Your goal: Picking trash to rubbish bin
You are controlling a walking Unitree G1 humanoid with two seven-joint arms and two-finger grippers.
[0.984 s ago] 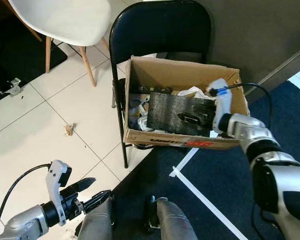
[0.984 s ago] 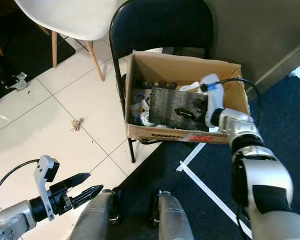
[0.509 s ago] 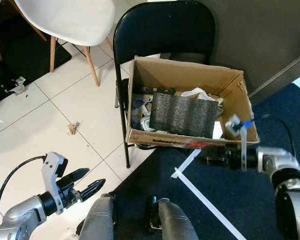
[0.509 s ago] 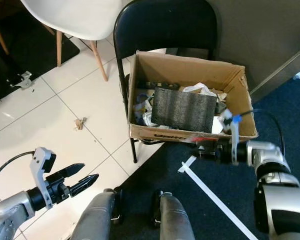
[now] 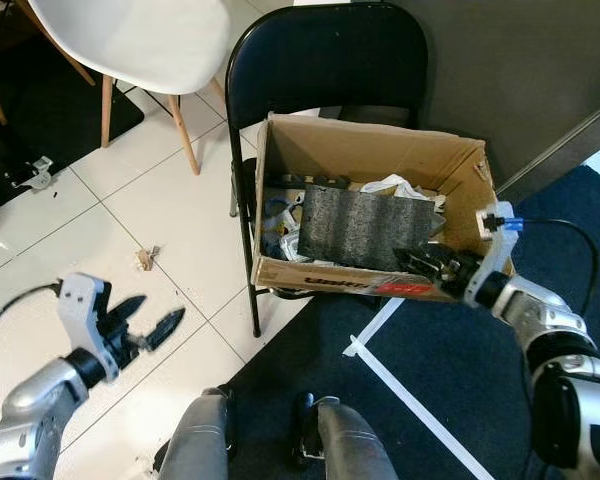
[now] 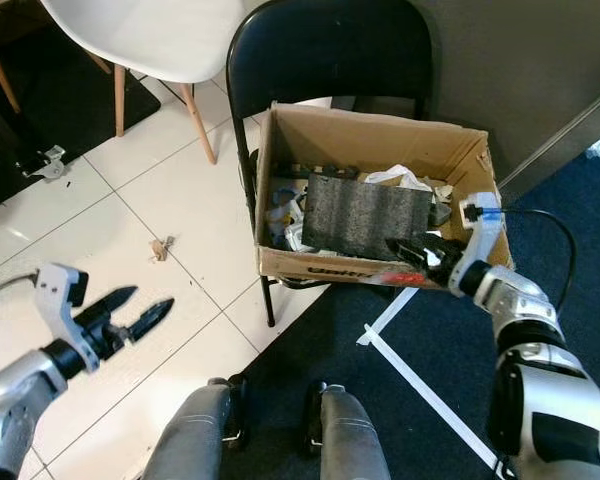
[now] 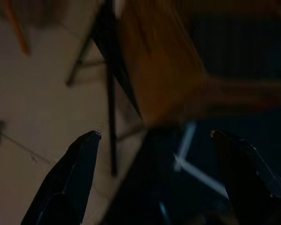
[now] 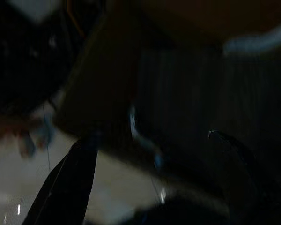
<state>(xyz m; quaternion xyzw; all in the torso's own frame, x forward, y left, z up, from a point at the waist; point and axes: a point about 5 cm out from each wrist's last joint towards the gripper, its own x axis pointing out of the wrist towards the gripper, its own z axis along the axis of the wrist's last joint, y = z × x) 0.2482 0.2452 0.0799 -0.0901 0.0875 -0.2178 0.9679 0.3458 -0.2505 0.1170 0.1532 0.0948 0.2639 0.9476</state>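
A black folding chair stands on the floor where white tiles meet a dark blue carpet. A white chair with wooden legs stands to its left. A white tape line runs across the carpet.

On the black chair's seat sits a brown cardboard box, used here as the rubbish bin. Inside it lies a big dark grey flat slab, leaning over white crumpled paper and other bits of trash.

The right end effector is at the front right corner of the box, right by the lower edge of the slab. Its black fingers are spread apart and hold nothing. In its wrist view things are dark and blurry.

The left end effector hangs low over the white tiles, well apart from the box. Its fingers are spread wide and hold nothing.

A small brown scrap of trash lies on the tiles, between the left end effector and the black chair.
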